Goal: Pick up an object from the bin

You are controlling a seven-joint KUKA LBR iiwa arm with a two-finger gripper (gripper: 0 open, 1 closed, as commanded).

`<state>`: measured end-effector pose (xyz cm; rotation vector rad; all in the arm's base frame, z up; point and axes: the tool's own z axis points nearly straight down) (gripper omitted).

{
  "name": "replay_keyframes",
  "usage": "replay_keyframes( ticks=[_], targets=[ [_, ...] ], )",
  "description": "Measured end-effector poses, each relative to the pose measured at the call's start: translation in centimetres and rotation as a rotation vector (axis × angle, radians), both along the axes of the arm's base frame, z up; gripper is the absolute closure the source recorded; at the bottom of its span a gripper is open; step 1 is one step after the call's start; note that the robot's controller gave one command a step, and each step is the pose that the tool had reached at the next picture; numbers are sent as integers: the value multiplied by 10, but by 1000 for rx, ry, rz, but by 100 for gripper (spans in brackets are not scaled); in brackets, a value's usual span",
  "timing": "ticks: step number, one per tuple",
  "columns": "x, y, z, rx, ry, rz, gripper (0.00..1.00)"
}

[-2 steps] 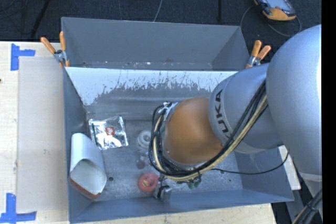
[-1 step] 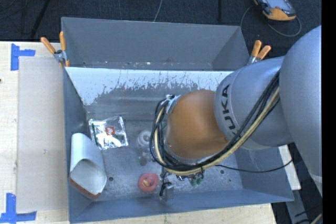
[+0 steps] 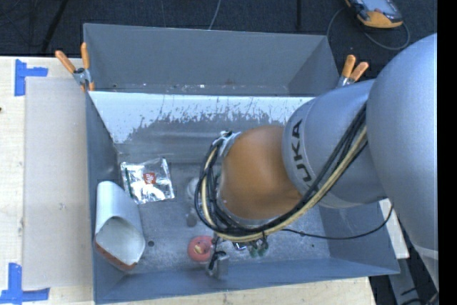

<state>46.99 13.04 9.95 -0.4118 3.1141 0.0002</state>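
camera view looked down on the grey metal bin point(image 3: 207, 61), with the arm point(image 3: 400, 132) coming in from the right and covering much of the bin's right half. its orange cover point(image 3: 257, 171) and a loop of cables point(image 3: 207, 189) hung over the middle of the floor and hid what lay beneath them. the gripper point(image 3: 216, 262) was low at the near wall, a little left of the middle, mostly tucked under the cover; whether the claw was spread or pressed together could not be told.

a small red round thing point(image 3: 201, 247) lay on the floor just left of the gripper, close against it; whether the two touched could not be told, and it was not seen held.

farther left, a white paper cup point(image 3: 118, 228) lay on its side against the left wall, its mouth toward the near corner. beyond it, a crinkled clear packet point(image 3: 148, 181) with a red patch lay flat, well apart from the gripper. open floor lay between the cup and the red thing.
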Motion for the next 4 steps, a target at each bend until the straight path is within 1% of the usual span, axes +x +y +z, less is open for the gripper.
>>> replay_keyframes(
  ticks=[1,2,3,4],
  targets=[
    [7,-26,-29,3,-14,-37,0],
    [5,2,-28,2,-15,40,0],
    [5,2,-27,3,-13,36,100],
    [6,2,8,0,-2,31,100]
  ],
)
